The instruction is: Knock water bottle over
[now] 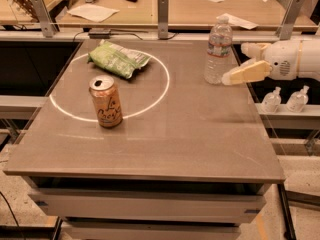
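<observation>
The water bottle (pixel 218 51) is clear and ribbed with a white cap and a pale label band. It stands upright near the table's far right edge. My gripper (pixel 239 62) is white with tan fingers and reaches in from the right, level with the bottle's lower half. It is open and empty. The lower finger (pixel 245 73) has its tip right beside the bottle's right side, close to touching. The upper finger (pixel 252 49) lies a little behind and to the right of the bottle.
An orange drink can (pixel 106 102) stands left of centre on the grey table (pixel 190 134). A green snack bag (pixel 119 58) lies inside a white circle (pixel 161 91). Two small pump bottles (pixel 272 100) stand on a ledge beyond the right edge.
</observation>
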{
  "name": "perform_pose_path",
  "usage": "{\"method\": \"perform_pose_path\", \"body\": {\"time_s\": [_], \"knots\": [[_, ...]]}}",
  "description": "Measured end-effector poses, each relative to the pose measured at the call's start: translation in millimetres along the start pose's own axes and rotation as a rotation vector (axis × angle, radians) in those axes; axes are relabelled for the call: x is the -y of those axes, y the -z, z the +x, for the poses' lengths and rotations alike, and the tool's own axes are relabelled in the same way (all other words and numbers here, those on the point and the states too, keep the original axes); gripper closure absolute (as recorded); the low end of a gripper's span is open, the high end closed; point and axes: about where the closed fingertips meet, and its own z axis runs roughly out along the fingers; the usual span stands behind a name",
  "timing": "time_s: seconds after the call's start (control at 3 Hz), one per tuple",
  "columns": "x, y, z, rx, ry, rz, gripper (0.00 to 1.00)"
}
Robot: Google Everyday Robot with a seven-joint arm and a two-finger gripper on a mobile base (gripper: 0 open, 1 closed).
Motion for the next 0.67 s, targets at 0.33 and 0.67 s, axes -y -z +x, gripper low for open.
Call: {"method": "perform_pose_path", "body": {"time_s": [0.33, 0.67], "knots": [[13, -16, -3, 0.009, -0.007, 0.007, 0.00], [23, -29, -8, 0.017, -0.005, 0.001, 0.00]]}}
